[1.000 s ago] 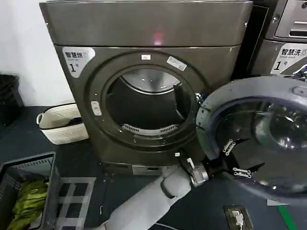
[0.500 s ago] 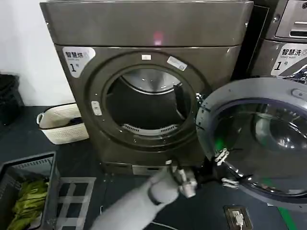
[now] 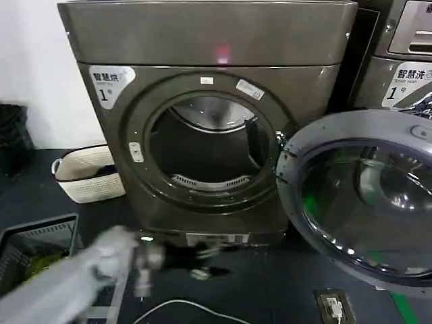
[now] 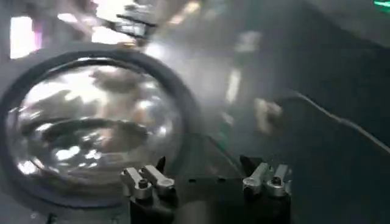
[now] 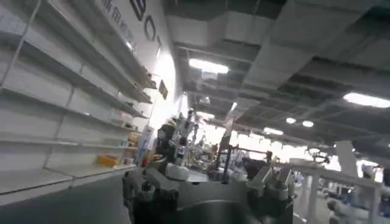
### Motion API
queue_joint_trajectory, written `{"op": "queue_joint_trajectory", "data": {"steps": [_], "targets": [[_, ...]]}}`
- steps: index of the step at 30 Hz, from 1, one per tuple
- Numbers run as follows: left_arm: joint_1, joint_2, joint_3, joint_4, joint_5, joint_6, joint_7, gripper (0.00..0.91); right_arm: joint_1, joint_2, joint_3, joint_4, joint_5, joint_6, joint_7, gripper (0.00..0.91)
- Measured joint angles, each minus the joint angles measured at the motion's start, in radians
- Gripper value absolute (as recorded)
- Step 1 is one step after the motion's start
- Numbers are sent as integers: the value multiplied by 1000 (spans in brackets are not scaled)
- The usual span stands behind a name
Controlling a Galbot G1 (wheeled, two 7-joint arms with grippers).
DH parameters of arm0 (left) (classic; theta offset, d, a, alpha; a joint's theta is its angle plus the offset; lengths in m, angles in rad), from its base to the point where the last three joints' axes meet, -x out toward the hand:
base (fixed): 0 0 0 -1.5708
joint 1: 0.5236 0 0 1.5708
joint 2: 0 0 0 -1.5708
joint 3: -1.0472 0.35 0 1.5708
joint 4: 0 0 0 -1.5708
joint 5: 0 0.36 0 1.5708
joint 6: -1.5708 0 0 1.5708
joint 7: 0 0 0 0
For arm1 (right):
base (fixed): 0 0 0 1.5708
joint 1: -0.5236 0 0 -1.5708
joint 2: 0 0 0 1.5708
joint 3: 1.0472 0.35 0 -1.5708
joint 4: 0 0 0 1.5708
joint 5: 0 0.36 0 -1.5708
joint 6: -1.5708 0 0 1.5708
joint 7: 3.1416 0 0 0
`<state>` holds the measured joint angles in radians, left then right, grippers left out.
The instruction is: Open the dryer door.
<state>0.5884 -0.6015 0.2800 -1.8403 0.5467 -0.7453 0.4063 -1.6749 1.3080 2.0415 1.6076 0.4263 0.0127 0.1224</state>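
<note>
The dryer door stands swung wide open to the right of its bronze-grey machine, grey back face and domed glass toward me. The round drum opening is uncovered. My left gripper is blurred, low in front of the machine's base and well clear of the door. In the left wrist view the left gripper is open and holds nothing, with the door's glass dome off to one side. The right gripper points out into the room, fingers apart, nothing between them.
A white basket sits on the floor left of the machine. A dark crate with green cloth is at the lower left. A second silver machine stands behind the open door. A white cable and a floor box lie nearby.
My left arm has drawn away from the door's lower edge, sweeping left and down across the floor. The door stays wide open.
</note>
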Motion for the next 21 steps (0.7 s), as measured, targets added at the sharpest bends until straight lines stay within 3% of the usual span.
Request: {"op": "queue_joint_trajectory", "data": {"steps": [4,7,14,21], "targets": [[105,173,-119,-7,151,-80,4,907,16,-9,-33,-16,40,0,34,907],[205,264,-223,24,214,-80,81,907,15,-21,-37,-31,56,0,43,907],[268,342,-337,208,464,-80,141,907,12,-43,-44,-74,50,18,33,907],[308,382,-347,385,680,-80,18,907,25,-31,-61,-73,39,13,15,907]]}}
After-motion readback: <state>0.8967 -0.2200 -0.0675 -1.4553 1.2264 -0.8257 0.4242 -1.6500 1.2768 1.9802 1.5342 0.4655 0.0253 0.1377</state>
